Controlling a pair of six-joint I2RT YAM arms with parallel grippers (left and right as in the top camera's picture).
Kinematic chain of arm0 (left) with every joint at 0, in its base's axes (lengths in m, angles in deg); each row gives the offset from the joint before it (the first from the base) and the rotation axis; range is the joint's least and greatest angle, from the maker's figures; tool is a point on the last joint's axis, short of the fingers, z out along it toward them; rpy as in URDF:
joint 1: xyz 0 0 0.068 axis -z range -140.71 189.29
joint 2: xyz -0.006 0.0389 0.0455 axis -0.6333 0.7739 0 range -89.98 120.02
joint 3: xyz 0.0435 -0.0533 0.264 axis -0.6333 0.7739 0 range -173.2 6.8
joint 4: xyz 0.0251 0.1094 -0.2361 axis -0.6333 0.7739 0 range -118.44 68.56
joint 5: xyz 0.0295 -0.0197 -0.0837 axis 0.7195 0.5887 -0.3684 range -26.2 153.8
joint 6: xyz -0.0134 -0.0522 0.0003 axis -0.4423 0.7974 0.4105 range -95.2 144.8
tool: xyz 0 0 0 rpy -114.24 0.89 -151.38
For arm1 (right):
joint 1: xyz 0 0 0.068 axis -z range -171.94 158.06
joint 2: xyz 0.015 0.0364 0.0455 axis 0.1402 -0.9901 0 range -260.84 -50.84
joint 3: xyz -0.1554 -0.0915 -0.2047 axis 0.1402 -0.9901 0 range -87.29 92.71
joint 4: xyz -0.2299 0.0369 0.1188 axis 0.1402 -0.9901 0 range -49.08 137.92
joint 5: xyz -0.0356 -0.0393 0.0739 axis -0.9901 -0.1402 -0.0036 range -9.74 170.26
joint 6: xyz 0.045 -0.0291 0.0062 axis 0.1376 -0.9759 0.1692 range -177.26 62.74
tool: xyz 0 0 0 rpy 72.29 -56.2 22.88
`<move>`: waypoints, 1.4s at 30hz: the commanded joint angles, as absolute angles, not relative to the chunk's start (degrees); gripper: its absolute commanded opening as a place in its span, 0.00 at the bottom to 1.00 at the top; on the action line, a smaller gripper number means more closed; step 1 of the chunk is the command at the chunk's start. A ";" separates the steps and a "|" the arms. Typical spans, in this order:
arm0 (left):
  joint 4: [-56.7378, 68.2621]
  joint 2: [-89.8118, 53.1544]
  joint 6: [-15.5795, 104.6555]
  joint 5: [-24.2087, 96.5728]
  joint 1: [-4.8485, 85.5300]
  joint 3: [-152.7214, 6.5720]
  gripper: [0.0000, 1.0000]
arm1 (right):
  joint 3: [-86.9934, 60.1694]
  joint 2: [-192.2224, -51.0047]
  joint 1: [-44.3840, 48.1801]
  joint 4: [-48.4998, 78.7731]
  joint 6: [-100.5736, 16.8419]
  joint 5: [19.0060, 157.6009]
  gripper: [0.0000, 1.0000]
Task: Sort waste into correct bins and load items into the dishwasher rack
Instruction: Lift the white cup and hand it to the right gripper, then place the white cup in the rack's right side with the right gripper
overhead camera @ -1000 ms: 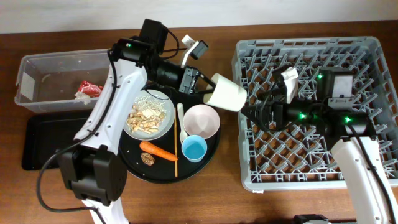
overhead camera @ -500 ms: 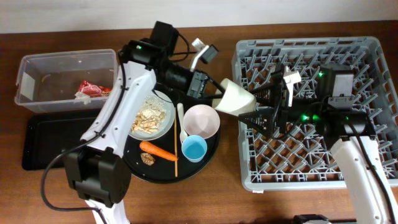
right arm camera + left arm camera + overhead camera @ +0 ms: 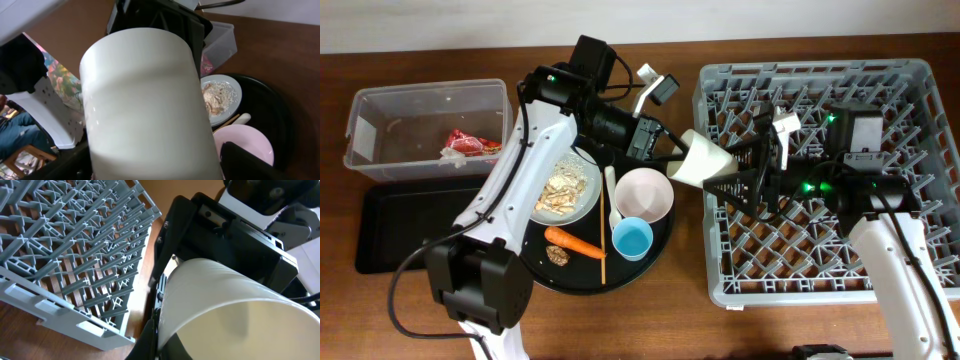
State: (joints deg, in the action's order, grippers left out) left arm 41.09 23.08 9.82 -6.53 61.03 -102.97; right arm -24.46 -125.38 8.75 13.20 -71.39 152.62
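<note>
The cream cup (image 3: 705,160) I held looked like smooth plastic with a soft sheen. My left claw (image 3: 670,160) had a matt black plastic casing. The rack (image 3: 820,270) was dull grey moulded plastic. The table (image 3: 720,330) showed brown wood with a low gloss. The box (image 3: 360,130) was clear plastic, slightly cloudy. The pink bowl (image 3: 645,192) seemed smooth. The round tray (image 3: 660,245) was glossy black.
</note>
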 commanded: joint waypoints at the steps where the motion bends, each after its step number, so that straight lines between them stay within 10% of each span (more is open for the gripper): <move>1: 41.03 22.95 10.19 -7.34 60.90 -103.61 0.06 | -23.74 -125.58 8.44 13.49 -71.83 153.64 0.80; 18: 39.30 22.95 10.43 -6.44 60.39 -103.61 0.17 | -23.74 -125.58 8.44 12.83 -71.68 153.89 0.58; 31: 51.50 22.95 23.15 59.61 54.73 -103.61 0.22 | -13.69 -125.58 8.90 -17.57 -55.02 98.98 0.46; 42: 52.00 22.95 23.98 60.62 53.03 -103.61 0.22 | -2.80 -133.38 41.27 -32.39 -52.47 84.01 0.47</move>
State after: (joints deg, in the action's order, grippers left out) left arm 51.96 23.08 23.17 59.81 53.25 -102.97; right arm -3.78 -129.47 35.42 -32.33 -54.00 86.02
